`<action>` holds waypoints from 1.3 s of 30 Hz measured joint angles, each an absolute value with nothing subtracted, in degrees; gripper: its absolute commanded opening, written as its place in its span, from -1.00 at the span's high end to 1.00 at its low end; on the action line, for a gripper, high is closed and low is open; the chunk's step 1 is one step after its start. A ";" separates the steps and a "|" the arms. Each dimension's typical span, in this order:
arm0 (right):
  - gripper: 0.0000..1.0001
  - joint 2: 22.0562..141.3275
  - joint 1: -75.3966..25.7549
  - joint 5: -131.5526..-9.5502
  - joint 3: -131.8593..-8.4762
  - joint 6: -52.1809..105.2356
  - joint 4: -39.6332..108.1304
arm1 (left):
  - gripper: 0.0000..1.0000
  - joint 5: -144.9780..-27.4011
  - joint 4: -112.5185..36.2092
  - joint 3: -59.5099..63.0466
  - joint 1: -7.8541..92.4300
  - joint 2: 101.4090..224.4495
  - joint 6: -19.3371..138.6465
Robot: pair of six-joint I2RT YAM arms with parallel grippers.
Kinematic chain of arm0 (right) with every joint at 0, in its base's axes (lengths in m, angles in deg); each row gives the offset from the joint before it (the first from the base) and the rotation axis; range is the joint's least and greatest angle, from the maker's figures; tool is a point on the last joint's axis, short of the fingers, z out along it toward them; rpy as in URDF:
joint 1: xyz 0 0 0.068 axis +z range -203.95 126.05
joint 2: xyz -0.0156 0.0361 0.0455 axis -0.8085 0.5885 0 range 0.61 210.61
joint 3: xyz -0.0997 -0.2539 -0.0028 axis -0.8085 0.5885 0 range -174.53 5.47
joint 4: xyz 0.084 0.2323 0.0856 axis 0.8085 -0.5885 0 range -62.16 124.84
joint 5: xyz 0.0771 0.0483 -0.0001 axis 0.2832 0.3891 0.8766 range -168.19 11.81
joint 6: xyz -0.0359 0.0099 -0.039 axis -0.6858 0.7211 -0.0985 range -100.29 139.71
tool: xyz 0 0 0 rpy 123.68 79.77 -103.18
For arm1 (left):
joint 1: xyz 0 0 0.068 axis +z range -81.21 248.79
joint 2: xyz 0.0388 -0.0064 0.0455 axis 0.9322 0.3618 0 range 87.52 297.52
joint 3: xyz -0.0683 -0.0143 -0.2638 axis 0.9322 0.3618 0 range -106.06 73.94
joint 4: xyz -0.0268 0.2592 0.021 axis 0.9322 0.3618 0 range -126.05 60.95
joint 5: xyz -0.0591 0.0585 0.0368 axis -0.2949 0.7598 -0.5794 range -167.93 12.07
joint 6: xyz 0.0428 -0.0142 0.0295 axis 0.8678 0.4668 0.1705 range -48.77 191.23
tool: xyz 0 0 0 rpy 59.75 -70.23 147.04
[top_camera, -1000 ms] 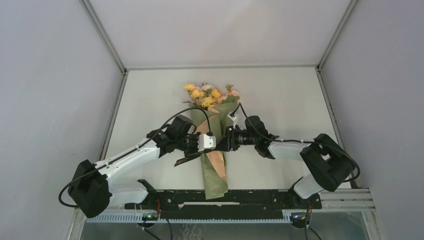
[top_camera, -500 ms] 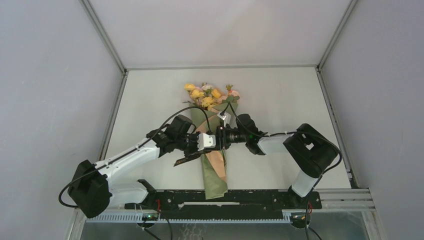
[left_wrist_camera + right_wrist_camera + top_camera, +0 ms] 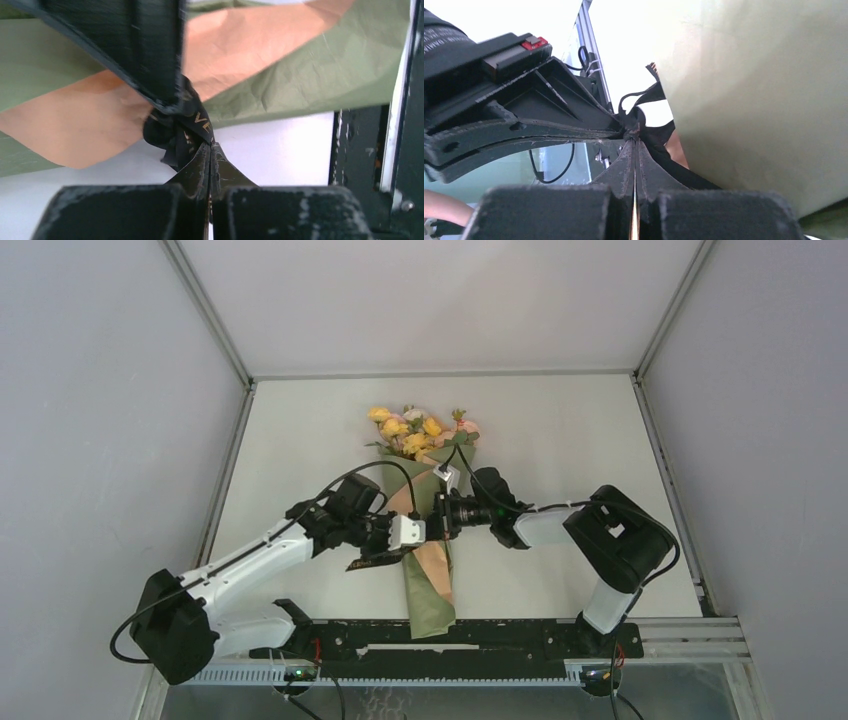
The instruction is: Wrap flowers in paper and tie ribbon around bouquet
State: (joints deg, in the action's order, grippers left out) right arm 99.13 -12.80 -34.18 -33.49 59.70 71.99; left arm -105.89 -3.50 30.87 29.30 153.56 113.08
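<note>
bouquet [image 3: 428, 585]: a cone of olive-green paper with peach-orange lining, lying lengthwise on the white table [image 3: 560, 430], narrow end pointing toward the arm bases.
flowers [image 3: 415, 430]: small pink, yellow and cream blooms with green leaves, spilling out of the bouquet's wide far end.
paper [image 3: 310, 70]: olive outer face and peach-orange inner face both showing, folding over each other around the bouquet's waist.
ribbon [image 3: 181, 131]: long, narrow, flat and black with gold lettering, bunching into a tight twist at the bouquet's waist, on its left side, with flat strands running off from the twist.
left fingers [image 3: 209, 156]: sitting at the left of the bouquet's waist, pressing fully together with no gap, pinching a strand of the ribbon just beside the twist.
right fingers [image 3: 634, 150]: reaching across to the left of the bouquet's waist, also pressing fully together, clamping the ribbon at the tips, and almost meeting the left fingers above the waist.
</note>
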 measured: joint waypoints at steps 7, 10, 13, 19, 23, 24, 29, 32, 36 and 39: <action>1.00 98.96 -14.27 -35.56 -33.49 59.72 71.29 | 0.96 -106.20 8.55 31.22 27.97 152.21 126.94; 1.00 98.91 -14.40 -35.87 -33.49 59.72 70.85 | 0.93 -106.05 10.73 31.87 27.38 152.17 131.37; 0.77 98.43 -14.40 -35.89 -33.49 59.66 69.98 | 0.73 -105.61 11.59 32.70 26.51 152.12 135.00; 0.23 92.88 -14.49 -34.82 -33.49 58.87 65.85 | -0.16 -104.65 11.50 33.88 25.94 152.03 139.64; 0.04 85.65 -15.18 -34.31 -33.49 57.19 60.47 | -0.36 -103.18 10.86 33.75 26.24 151.18 140.58; 0.01 83.79 -15.51 -34.40 -33.49 56.64 58.85 | -0.37 -103.12 11.13 33.60 26.48 150.79 140.79; -0.15 75.55 -17.98 -38.58 -33.49 54.37 49.24 | -0.01 -103.51 15.98 31.20 28.45 149.87 141.89; -0.46 73.62 -18.94 -43.52 -33.49 54.10 44.14 | -0.34 -103.64 14.84 29.93 32.91 150.33 138.65; -0.50 75.88 -19.49 -48.17 -33.49 54.41 39.93 | -0.69 -102.55 4.88 29.27 40.80 153.56 132.20; -0.37 78.52 -19.47 -49.26 -33.49 54.59 39.42 | -0.69 -102.55 -1.42 29.40 41.48 156.49 128.95</action>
State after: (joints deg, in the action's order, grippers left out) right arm 78.52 -19.47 -49.26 -33.49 54.59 39.42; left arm -102.55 -1.42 29.40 41.48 156.49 128.95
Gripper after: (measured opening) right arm 0.741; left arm 0.843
